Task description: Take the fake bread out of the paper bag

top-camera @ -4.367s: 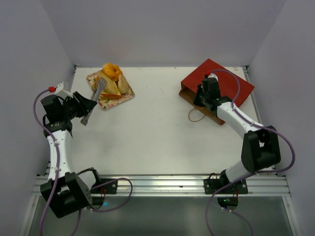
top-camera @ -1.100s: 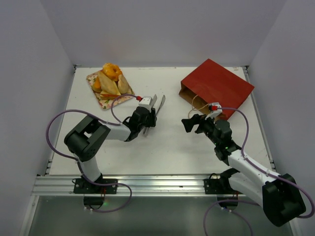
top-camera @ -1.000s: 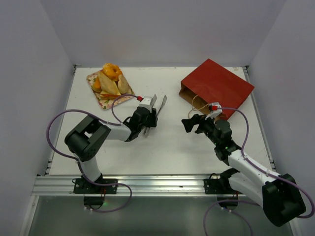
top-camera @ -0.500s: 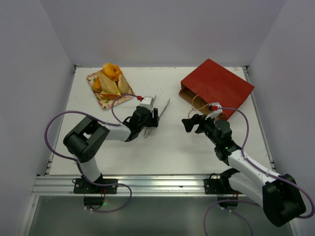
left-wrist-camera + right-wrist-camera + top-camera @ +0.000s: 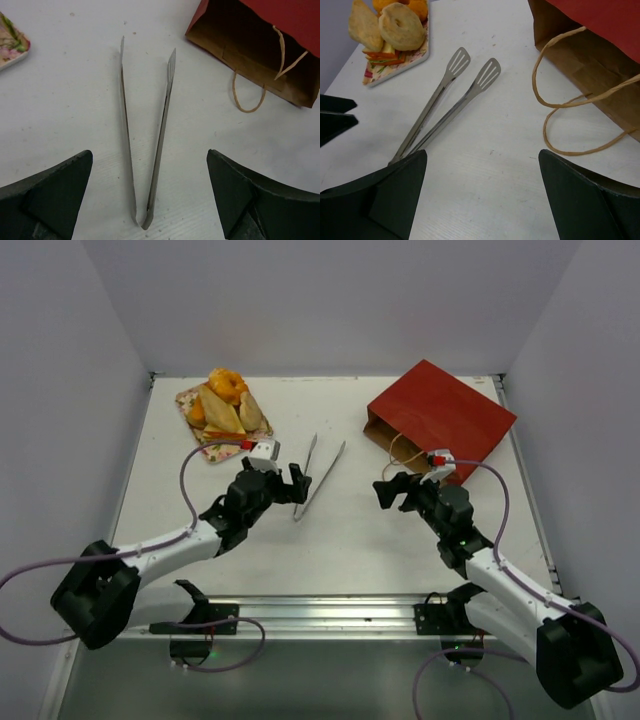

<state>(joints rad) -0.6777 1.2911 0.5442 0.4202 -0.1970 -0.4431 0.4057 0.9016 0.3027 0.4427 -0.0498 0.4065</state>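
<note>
Both jaws empty; fake bread (image 5: 222, 400) well apart, on tray (image 5: 240, 446).

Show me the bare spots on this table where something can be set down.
Bare: the back strip of the table between the floral tray and the paper bag; the near stretch in front of the tongs. Crowded: the centre, where the tongs lie between the open left gripper and right gripper, and the bag's mouth with its cord handles.
</note>
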